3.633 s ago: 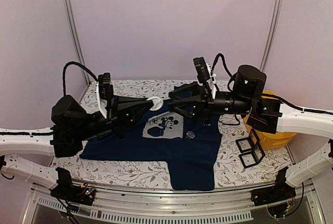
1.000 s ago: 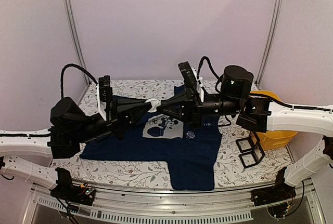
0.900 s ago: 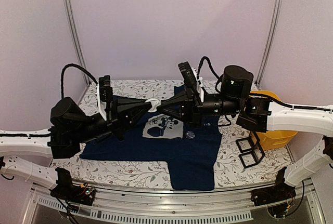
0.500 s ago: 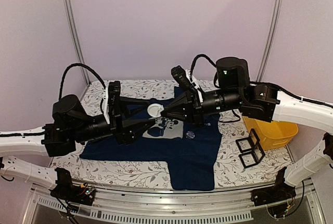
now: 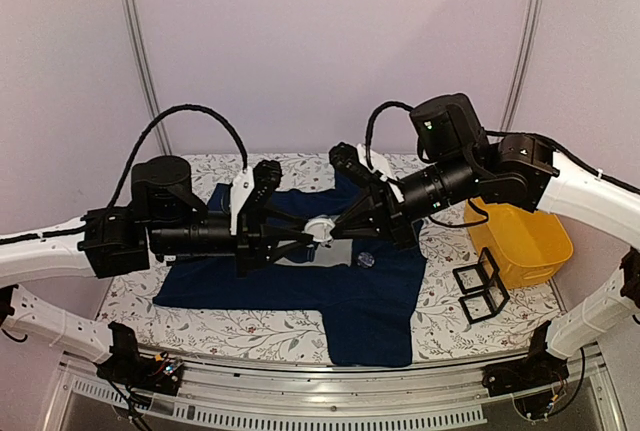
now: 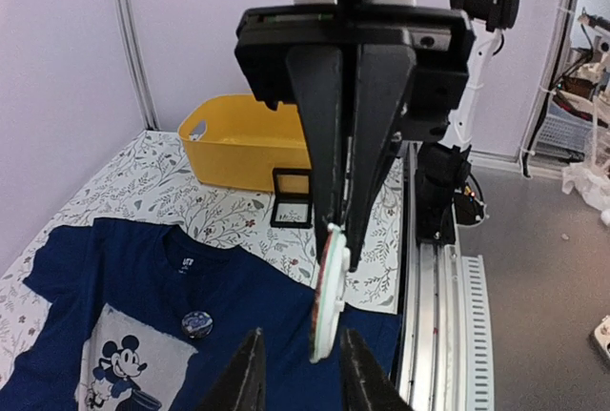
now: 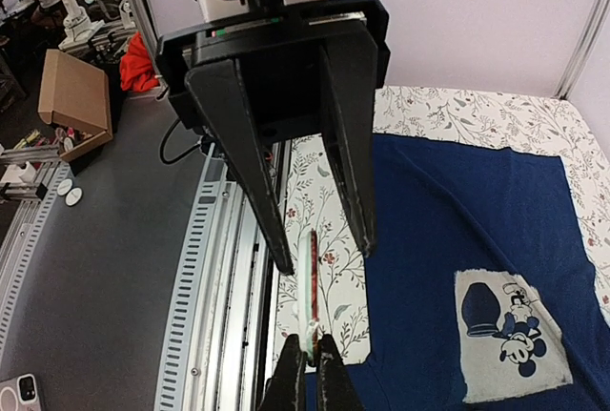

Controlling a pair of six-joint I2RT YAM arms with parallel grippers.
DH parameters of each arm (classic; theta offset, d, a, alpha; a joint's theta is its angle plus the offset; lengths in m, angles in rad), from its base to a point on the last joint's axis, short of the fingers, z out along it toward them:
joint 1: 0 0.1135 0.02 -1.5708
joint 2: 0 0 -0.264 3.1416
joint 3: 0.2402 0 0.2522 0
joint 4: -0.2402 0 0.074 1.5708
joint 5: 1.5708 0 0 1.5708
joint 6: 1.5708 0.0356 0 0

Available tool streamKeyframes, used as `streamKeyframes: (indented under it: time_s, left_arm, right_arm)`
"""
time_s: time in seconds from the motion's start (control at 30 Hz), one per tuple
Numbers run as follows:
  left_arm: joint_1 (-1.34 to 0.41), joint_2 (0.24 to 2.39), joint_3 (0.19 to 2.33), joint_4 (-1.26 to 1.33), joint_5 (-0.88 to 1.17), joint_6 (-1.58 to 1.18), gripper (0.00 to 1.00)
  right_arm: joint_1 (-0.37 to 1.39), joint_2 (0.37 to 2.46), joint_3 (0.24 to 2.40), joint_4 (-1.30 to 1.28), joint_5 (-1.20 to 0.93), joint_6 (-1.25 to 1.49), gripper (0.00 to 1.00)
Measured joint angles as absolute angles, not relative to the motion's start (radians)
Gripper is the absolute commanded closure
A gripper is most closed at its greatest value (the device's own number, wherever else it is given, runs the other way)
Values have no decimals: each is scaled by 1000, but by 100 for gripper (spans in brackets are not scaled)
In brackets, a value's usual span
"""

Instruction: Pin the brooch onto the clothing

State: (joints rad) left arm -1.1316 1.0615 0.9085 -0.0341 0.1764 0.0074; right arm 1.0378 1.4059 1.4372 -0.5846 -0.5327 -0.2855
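The brooch (image 5: 320, 228), a round disc with a white back and a red face, hangs edge-on above the clothing (image 5: 370, 301), a navy T-shirt spread on the table with a pale mouse print (image 7: 510, 335). My right gripper (image 7: 309, 359) is shut on the brooch's (image 7: 307, 287) rim. My left gripper (image 6: 300, 335) faces it, open. Its fingers (image 6: 250, 373) stand either side of the brooch (image 6: 329, 292) without touching it. The clothing (image 6: 114, 277) lies below both grippers.
A small round dark-blue badge (image 5: 366, 260) lies on the shirt below the collar. A yellow bin (image 5: 520, 241) stands at the right. Two black open frame boxes (image 5: 478, 291) stand in front of it. The floral tablecloth (image 5: 250, 326) shows around the shirt.
The left gripper let go of the brooch, opened wide, then narrowed around it. The right gripper took the brooch and has carried it right and lower. Both arms have shifted.
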Motion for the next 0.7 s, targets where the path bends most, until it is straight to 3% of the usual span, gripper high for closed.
streamKeyframes:
  time_s: [0.17,0.43,0.5,0.53,0.6,0.7]
  left_arm:
    - [-1132,1089,908,-49,226,12,95]
    - [-1132,1078,898,-36,260,0,100]
    - [-1132,1076,896,-32,265,-1,100]
    - [-1132,1074,892,-25,266,-1,100]
    - [-1132,1065,877,10,266,-1,100]
    - [-1132,1032,843,72,265,0,100]
  right_arm:
    - [1040,1414,1441,-600,-533,-293,100]
    - [1042,1415,1441,-604,-541,-305,97]
    - [1042,1415,1441,-601,-546,-305,64]
    - [1042,1415,1441,-598,-546,-302,55]
    - [1042,1412,1429,-568,-537,-295,46]
    - [1042,1383,1347,-470,-522,-265,43]
